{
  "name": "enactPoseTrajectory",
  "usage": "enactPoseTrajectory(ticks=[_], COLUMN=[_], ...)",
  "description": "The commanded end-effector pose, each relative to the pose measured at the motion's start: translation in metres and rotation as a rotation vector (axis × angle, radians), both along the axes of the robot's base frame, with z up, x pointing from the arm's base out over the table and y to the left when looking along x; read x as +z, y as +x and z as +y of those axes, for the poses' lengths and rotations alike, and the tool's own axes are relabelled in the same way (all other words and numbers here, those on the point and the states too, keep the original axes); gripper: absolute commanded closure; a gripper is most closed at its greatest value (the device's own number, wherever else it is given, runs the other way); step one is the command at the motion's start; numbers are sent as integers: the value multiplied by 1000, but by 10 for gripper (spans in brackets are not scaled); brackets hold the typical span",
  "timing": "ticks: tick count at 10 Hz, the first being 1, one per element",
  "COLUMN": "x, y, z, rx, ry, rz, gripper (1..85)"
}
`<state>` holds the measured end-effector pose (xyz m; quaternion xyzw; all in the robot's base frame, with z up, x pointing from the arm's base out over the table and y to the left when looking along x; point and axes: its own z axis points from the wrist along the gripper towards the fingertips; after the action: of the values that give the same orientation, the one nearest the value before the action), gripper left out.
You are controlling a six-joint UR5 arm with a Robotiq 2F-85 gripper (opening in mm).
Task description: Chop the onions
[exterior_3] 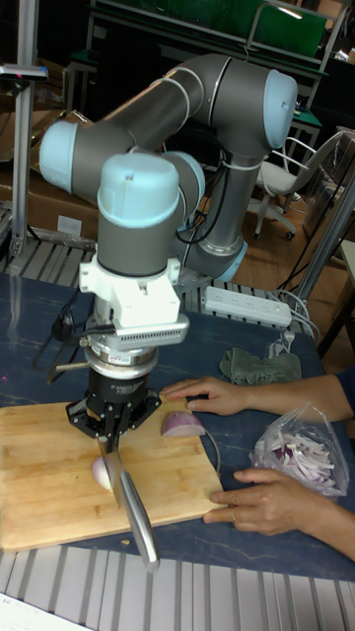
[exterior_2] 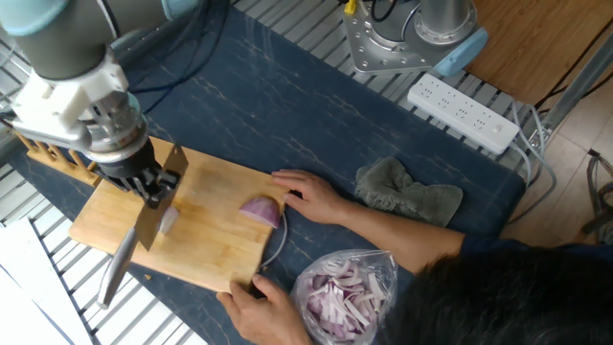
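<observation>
A small pale pink-white onion wedge (exterior_2: 170,221) (exterior_3: 102,471) lies on the wooden cutting board (exterior_2: 215,249) (exterior_3: 44,473). My gripper (exterior_2: 153,188) (exterior_3: 111,422) is directly above it, shut on a steel knife (exterior_2: 144,230) (exterior_3: 119,485). The blade points down at the board and stands right against the wedge. The knife's handle (exterior_2: 115,276) (exterior_3: 144,532) sticks out toward the board's near edge. A glossy purple onion half-dome (exterior_2: 261,211) (exterior_3: 182,425) sits farther along the board, apart from the knife.
One human hand (exterior_2: 308,196) (exterior_3: 212,395) rests beside the purple half and another (exterior_2: 270,309) (exterior_3: 266,503) holds the board's corner. A clear bag of onion strips (exterior_2: 347,292) (exterior_3: 296,455), a grey cloth (exterior_2: 407,192) and a power strip (exterior_2: 465,110) lie beyond.
</observation>
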<state>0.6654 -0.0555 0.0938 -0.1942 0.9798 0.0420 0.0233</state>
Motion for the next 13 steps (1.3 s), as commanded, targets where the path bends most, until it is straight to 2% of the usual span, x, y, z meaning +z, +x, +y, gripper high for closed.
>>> enactPoseTrajectory(ticks=[1, 4, 7, 9, 13], x=[19, 29, 20, 17, 7], y=[-5, -5, 2, 0, 1], z=[0, -16, -20, -12, -11], rx=[-6, 34, 48, 29, 35], ry=[15, -3, 14, 26, 26], rz=[26, 44, 27, 29, 11], gripper=[847, 847, 847, 847, 847])
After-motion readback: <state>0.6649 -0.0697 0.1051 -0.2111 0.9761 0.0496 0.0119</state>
